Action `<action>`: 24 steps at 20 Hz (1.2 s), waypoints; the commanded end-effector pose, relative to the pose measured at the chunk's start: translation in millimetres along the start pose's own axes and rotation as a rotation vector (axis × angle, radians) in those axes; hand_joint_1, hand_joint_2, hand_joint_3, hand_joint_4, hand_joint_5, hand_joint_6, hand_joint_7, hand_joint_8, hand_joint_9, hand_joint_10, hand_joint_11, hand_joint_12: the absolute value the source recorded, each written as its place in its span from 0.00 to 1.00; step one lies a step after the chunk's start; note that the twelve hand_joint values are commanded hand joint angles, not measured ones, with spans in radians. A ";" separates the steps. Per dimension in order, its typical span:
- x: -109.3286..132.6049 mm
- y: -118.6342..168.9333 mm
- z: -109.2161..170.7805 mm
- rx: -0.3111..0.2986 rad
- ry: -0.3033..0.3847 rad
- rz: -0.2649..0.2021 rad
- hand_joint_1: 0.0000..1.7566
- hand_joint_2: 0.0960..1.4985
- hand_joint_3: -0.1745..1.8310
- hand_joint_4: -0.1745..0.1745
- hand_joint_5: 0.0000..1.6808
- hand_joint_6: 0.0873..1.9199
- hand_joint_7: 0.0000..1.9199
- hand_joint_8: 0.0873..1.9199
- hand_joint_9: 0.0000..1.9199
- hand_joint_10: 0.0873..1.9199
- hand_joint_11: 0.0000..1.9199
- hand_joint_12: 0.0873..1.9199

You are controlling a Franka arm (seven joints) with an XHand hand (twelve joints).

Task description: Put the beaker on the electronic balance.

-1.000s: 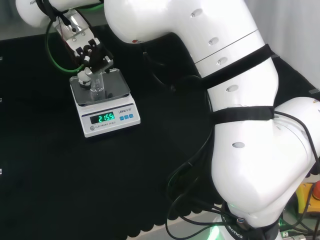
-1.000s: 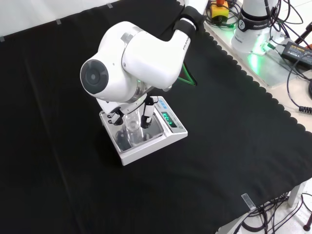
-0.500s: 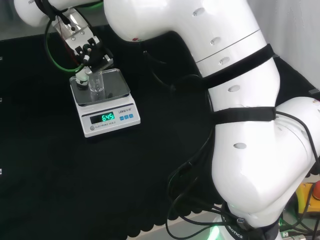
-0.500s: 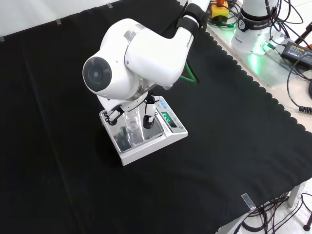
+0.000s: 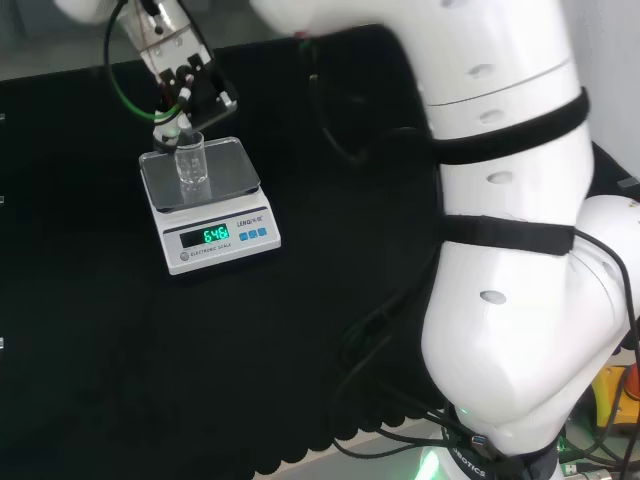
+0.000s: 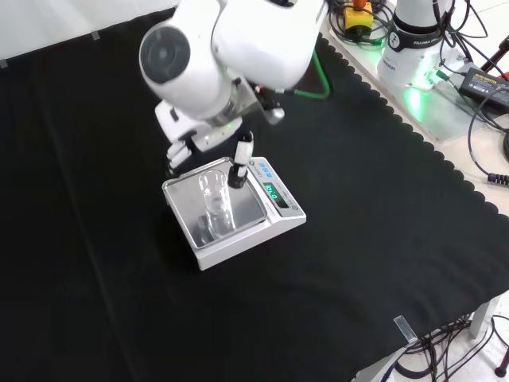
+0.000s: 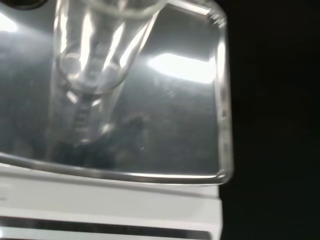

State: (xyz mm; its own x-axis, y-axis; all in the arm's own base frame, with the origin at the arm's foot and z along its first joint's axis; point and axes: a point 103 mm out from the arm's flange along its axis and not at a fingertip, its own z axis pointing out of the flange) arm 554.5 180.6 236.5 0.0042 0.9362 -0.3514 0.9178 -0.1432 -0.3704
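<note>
the glass beaker (image 6: 215,199) stands upright on the steel pan of the electronic balance (image 6: 274,225) at the front view's centre left, my hand (image 6: 208,143) just above with fingers spread and empty, so a low fingertip could clip its rim and tip it.

The arm reaches across the bench from its base at the lower right of the head view, its large white links (image 5: 500,200) stacked toward the view's top. In the front view the wrist link with the round grey cap (image 6: 167,54) stands at the top, above the hand. The hand (image 5: 185,80) hangs below the wrist, palm downward. Its fingers (image 6: 238,163) point down, straight and spread, closed on nothing. One fingertip (image 5: 170,128) hangs lowest in the head view.
</note>
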 end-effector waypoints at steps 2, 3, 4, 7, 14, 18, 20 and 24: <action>-68.4 -65.2 -23.3 -0.120 0.113 0.125 0.35 0.47 0.02 0.28 0.15 0.01 0.25 0.41 0.54 0.00 0.47 0.55; -78.5 -73.0 -20.0 -0.117 0.125 0.133 0.35 0.48 0.03 0.28 0.17 0.01 0.26 0.41 0.55 0.00 0.47 0.55; -83.3 -80.5 -18.4 -0.117 0.131 0.144 0.36 0.48 0.03 0.28 0.19 0.01 0.26 0.41 0.55 0.00 0.48 0.54; -102.4 -100.8 -11.0 -0.123 0.173 0.158 0.37 0.50 0.03 0.27 0.22 0.01 0.28 0.40 0.55 0.00 0.49 0.53; -145.4 -134.8 9.0 -0.164 0.416 0.213 0.41 0.56 0.04 0.24 0.26 0.02 0.32 0.39 0.57 0.01 0.53 0.50; -155.9 -150.1 23.9 -0.262 0.592 0.231 0.43 0.59 0.04 0.22 0.27 0.02 0.34 0.38 0.57 0.04 0.56 0.48; -156.3 -154.4 27.8 -0.296 0.601 0.236 0.44 0.60 0.04 0.21 0.27 0.02 0.34 0.38 0.57 0.04 0.57 0.47; -154.4 -157.8 29.6 -0.298 0.587 0.234 0.45 0.62 0.03 0.21 0.27 0.03 0.34 0.38 0.55 0.09 0.57 0.47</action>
